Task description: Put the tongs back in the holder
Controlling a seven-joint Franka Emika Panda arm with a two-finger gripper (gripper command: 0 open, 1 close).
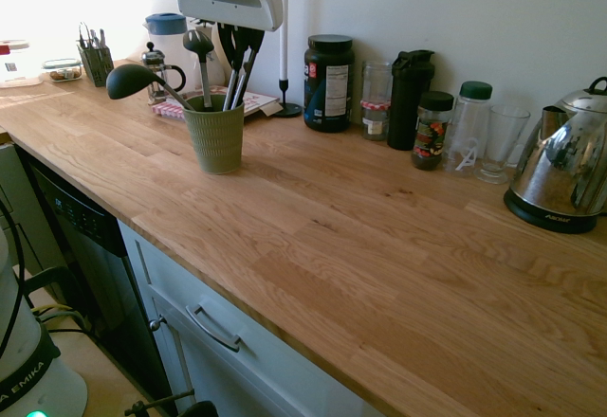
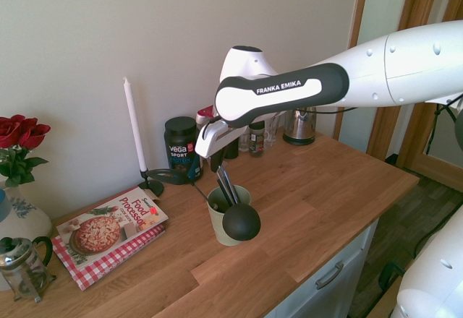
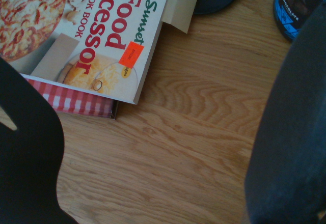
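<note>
The sage-green ribbed holder (image 1: 215, 137) (image 2: 226, 225) stands on the wooden counter near its left end. The tongs (image 1: 237, 68) (image 2: 226, 184) hang upright over it: their black tips are up at my gripper and their silver legs reach down inside the holder's rim. My gripper (image 1: 237, 30) (image 2: 215, 160) hovers directly above the holder, shut on the tongs' upper end. In the wrist view, two blurred dark prongs (image 3: 288, 132) frame the counter below.
A black ladle (image 1: 131, 80) and a grey spoon (image 1: 198, 44) also stand in the holder. Behind it lie a cookbook (image 2: 108, 224) on a checked book, a candle (image 2: 134, 126) and a French press (image 1: 156, 68). Jars, bottles, glasses and a kettle (image 1: 564, 166) line the wall.
</note>
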